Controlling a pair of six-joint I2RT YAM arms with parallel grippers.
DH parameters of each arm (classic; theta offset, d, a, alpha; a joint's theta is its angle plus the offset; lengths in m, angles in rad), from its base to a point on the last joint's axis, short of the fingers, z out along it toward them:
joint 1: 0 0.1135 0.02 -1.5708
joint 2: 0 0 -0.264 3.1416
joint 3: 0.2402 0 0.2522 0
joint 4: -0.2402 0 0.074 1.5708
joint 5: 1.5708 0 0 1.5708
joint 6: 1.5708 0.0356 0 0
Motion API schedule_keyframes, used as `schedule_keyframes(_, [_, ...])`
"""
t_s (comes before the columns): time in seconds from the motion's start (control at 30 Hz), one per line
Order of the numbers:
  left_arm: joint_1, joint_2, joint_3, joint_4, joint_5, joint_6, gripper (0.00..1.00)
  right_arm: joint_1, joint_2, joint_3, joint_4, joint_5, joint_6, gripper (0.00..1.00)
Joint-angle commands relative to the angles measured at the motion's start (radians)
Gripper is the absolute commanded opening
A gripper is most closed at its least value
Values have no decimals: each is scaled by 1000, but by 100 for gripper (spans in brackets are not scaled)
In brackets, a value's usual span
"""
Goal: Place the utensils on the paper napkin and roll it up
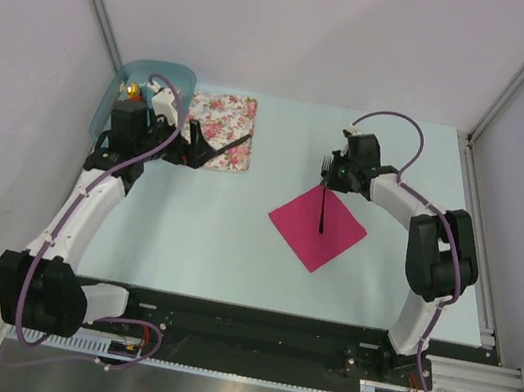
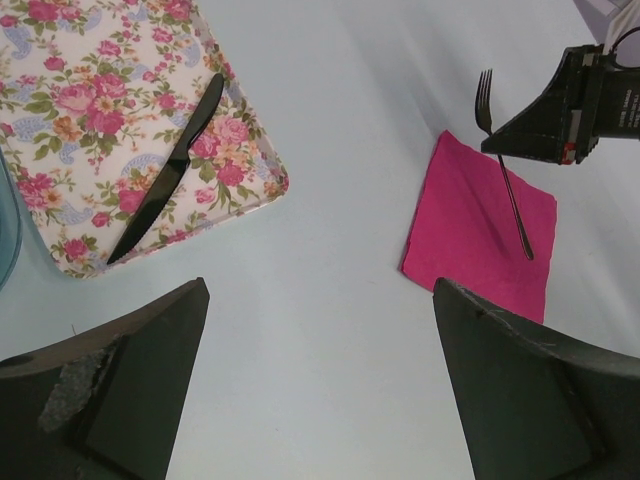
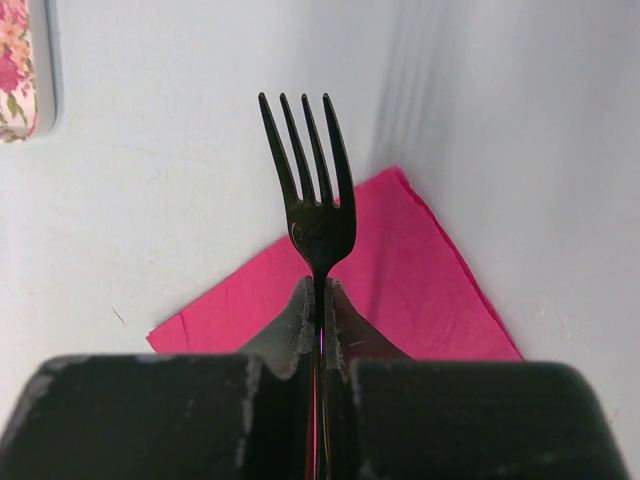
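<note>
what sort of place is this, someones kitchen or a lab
Most likely a robot lab test cell, not a home: plain white panels box in a pale blue table, and the left arm and right arm are bolted to a dark rail.

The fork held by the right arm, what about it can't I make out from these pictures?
- Right wrist view: most of the fork handle is hidden by the right end effector, shut on it; only tines and neck show clearly.
- Left wrist view: whether the handle's tip touches the paper napkin or hovers above it cannot be told.
- Top view: the gripped part of the handle blends into the dark end effector.
</note>
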Motion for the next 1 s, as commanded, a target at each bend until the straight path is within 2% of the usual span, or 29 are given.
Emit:
schedule_keyframes(0.0, [5, 8, 47, 33, -2, -10, 100, -4, 32, 71, -24, -32, -34, 0])
schedule_keyframes(0.97, [5, 4, 38, 43, 9, -39, 100, -33, 115, 89, -47, -5, 47, 0])
